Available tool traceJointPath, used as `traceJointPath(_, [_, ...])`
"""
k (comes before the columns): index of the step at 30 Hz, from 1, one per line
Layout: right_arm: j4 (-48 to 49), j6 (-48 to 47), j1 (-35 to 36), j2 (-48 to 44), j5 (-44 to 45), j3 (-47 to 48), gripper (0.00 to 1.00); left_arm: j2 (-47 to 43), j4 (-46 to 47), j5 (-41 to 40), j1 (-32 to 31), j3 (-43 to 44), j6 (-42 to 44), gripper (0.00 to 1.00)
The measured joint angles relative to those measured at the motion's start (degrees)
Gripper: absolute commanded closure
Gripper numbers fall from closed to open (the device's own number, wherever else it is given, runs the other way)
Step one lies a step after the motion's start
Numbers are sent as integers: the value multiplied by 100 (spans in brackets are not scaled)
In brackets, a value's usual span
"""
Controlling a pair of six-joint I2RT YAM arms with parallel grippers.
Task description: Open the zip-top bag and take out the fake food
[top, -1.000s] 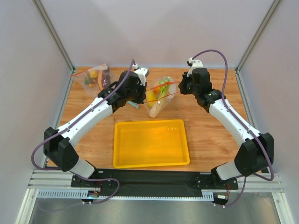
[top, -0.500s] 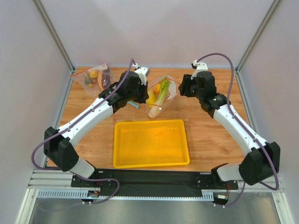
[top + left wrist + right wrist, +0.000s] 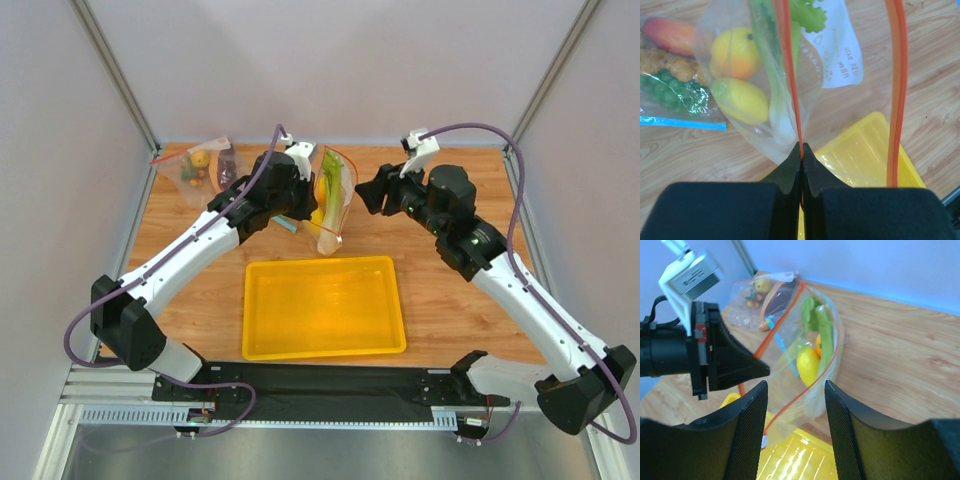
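The left fingers [image 3: 801, 157] are shut tight on one red-orange strip of the bag [image 3: 334, 195]. The right fingers [image 3: 366, 196] are held part open, with nothing gripped, just right of the bag and apart from it. The bag is held upright over the tabletop [image 3: 450, 290], mouth parted, just beyond the far rim of the tray [image 3: 320, 262]. The stalk [image 3: 825, 337], orange fruit [image 3: 818, 346] and yellow fruit [image 3: 807, 365] are seen inside it.

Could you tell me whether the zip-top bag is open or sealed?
Open: the zip-top bag's red-orange strips stand apart, the left gripper pinching one; the fake food lies inside.
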Motion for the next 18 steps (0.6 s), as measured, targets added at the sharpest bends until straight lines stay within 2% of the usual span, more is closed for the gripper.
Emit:
traceJointPath(5, [-31, 0, 289, 664, -291, 323, 49, 0, 0, 4, 0, -26, 0, 100])
traceJointPath(18, [-90, -107, 291, 2044, -544, 1248, 46, 0, 11, 109, 0, -44, 2, 100])
